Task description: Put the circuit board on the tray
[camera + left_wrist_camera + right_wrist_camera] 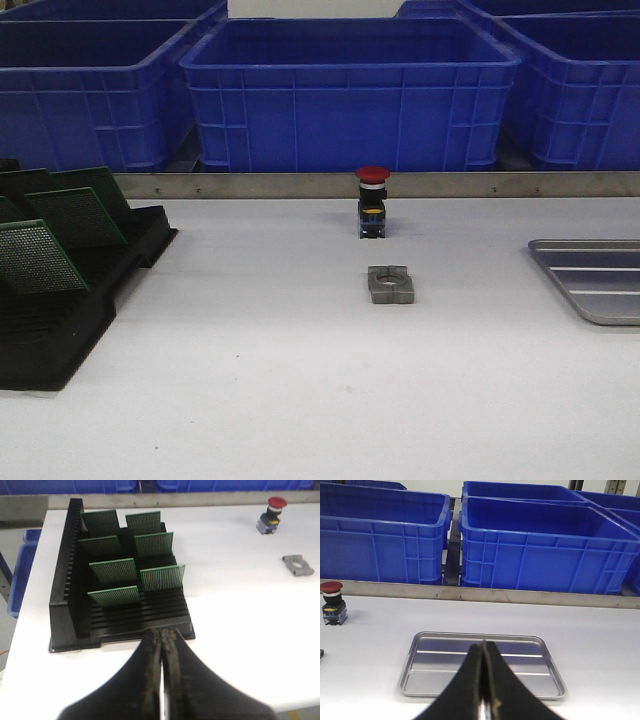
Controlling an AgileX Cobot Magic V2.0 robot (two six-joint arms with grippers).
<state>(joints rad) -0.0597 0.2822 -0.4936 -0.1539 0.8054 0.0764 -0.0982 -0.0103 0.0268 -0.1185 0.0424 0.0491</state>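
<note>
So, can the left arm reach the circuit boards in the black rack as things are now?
Probably yes. The left gripper, shut and empty, faces the black rack; the circuit boards stand upright in its slots and nothing lies between.

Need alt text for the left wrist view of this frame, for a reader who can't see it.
A black rack holding seven green circuit boards upright in two columns sits on a white table, with the left gripper shut and empty just in front of it. A red-capped push button and a grey metal block lie off to one side.
</note>
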